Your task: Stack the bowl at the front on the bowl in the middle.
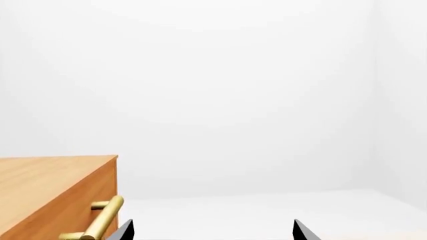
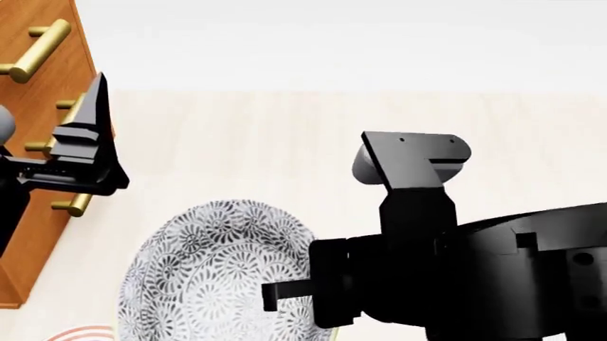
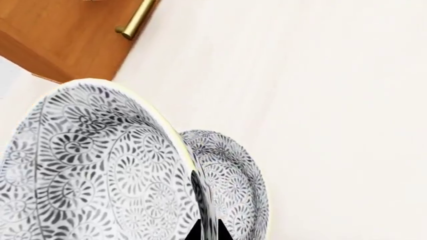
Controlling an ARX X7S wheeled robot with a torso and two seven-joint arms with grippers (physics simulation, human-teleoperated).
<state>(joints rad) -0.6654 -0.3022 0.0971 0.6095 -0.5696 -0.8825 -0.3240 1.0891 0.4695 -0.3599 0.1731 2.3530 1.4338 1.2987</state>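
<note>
My right gripper (image 3: pixel 208 232) is shut on the rim of a white bowl with a grey floral pattern (image 3: pixel 87 165). The bowl is tilted and fills much of the right wrist view. Just beyond its rim, a second bowl with the same pattern (image 3: pixel 237 190) sits on the pale surface. In the head view one patterned bowl (image 2: pixel 218 277) shows at my right arm (image 2: pixel 427 270), which hides the jaws. I cannot tell which bowl is the front one and which the middle one. My left gripper (image 1: pixel 212 232) is open, empty and raised beside the cabinet.
A wooden cabinet (image 2: pixel 38 106) with brass handles (image 2: pixel 36 50) stands at the left, close to my left gripper (image 2: pixel 90 142). A red-ringed object (image 2: pixel 85 332) peeks in at the bottom left edge. The pale surface (image 2: pixel 284 142) stretches ahead to a white wall.
</note>
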